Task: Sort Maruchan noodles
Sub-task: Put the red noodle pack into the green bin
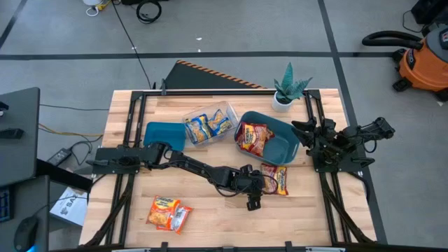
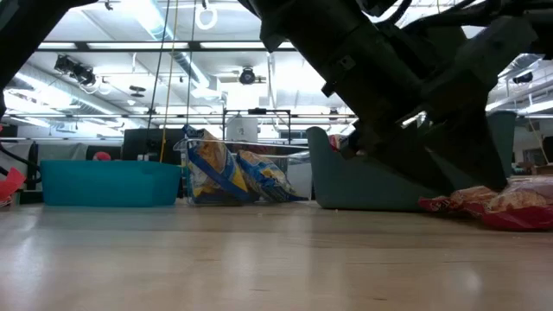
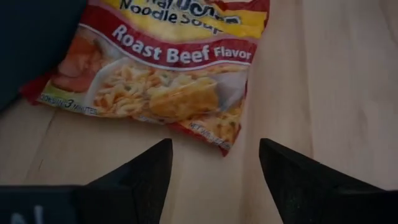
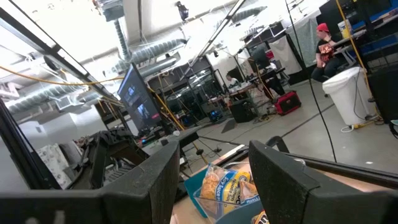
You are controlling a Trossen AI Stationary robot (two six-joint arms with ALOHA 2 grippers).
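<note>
A red-and-yellow Maruchan packet (image 3: 155, 68), marked Roast Beef Flavor, lies flat on the table (image 1: 275, 178), just on the near side of the right teal bin. My left gripper (image 3: 214, 162) is open and low over the table just short of the packet's corner, touching nothing; the high view shows it (image 1: 260, 183) at the packet's left. More red packets (image 1: 253, 138) lie in the right teal bin (image 1: 280, 143). Blue-and-yellow packets (image 1: 208, 126) sit in the clear tray. Orange-and-yellow packets (image 1: 168, 212) lie near the table's near-left edge. My right gripper (image 4: 205, 174) is open and waits at the table's right (image 1: 299, 134).
An empty-looking teal bin (image 1: 164, 134) stands left of the clear tray (image 1: 225, 110). A small potted plant (image 1: 287, 91) stands at the far edge. In the low view the left arm (image 2: 389, 86) looms over the red packet (image 2: 492, 203). Bare wood lies along the near edge.
</note>
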